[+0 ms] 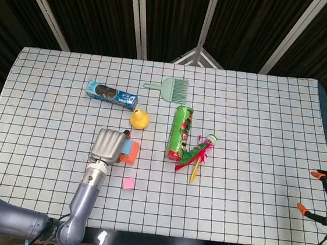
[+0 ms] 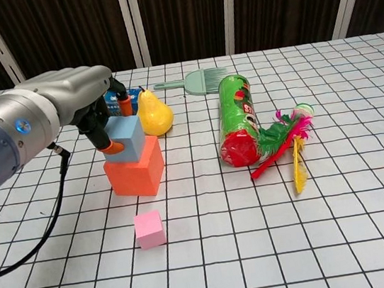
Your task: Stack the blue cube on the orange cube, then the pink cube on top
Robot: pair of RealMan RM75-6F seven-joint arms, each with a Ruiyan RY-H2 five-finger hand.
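Note:
The blue cube (image 2: pixel 127 137) (image 1: pixel 130 147) sits on top of the orange cube (image 2: pixel 135 170) (image 1: pixel 132 155) at the table's left middle. My left hand (image 2: pixel 71 96) (image 1: pixel 107 145) reaches in from the left and pinches the blue cube between thumb and finger; its orange fingertips press the cube's front and back faces. In front of the stack the small pink cube (image 2: pixel 149 228) (image 1: pixel 128 183) lies alone on the cloth. My right hand (image 1: pixel 326 195) shows only at the lower right edge of the head view, fingers apart and holding nothing.
A yellow pear (image 2: pixel 153 113) stands just behind the stack. A green can (image 2: pixel 235 120) lies to the right with a feather toy (image 2: pixel 287 134) against it. Behind are a green brush (image 2: pixel 194 81) and a blue cookie packet (image 1: pixel 111 94).

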